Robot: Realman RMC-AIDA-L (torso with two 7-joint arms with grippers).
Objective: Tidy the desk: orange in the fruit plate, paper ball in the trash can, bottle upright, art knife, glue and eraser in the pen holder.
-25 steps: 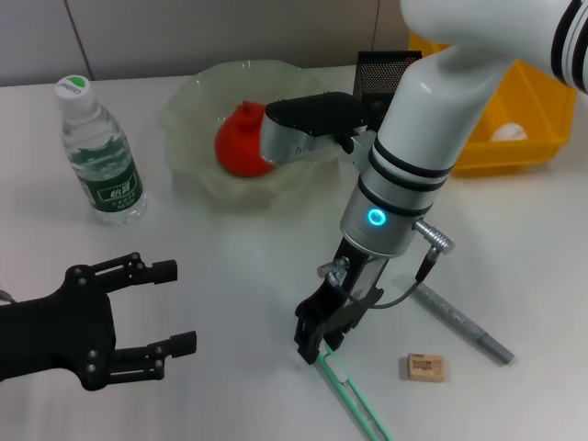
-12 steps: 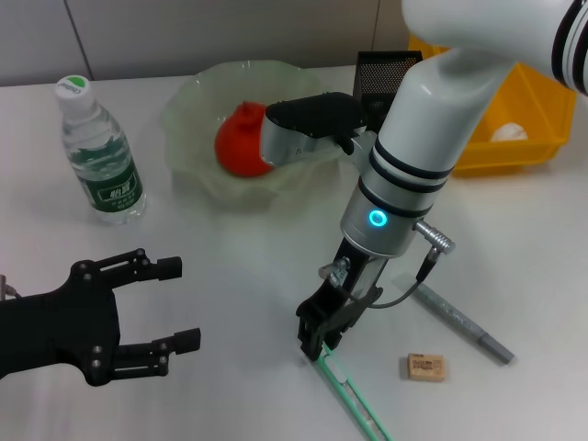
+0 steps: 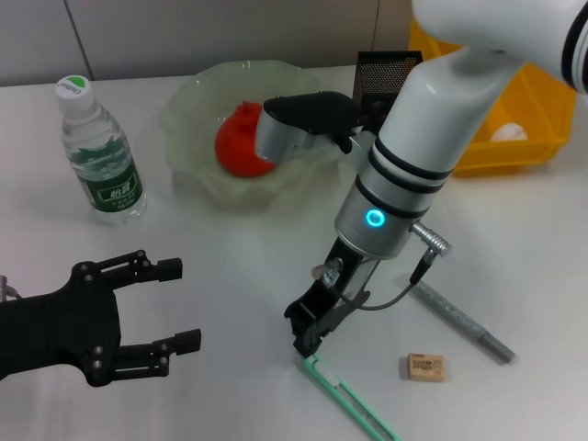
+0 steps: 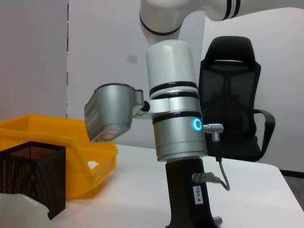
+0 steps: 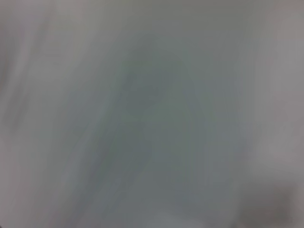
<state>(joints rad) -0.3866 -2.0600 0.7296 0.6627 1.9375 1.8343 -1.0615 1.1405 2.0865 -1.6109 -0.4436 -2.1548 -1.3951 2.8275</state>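
Right gripper [image 3: 306,342] down at table, tips on end of green art knife [image 3: 349,401]; fingers close together, actual grip on knife not discernible. Eraser [image 3: 425,367] just right of it, grey pen [image 3: 462,321] beyond. Left gripper [image 3: 175,306] spread wide, empty, parked front-left. Bottle [image 3: 98,156] upright. Orange [image 3: 242,141] in fruit plate [image 3: 188,110]. Pen holder [image 3: 381,75] behind arm. Paper ball [image 3: 508,132] in trash can [image 3: 524,147].

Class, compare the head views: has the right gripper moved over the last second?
Yes. The right gripper has shifted slightly to the robot's left, farther from the eraser, which lies where it was.
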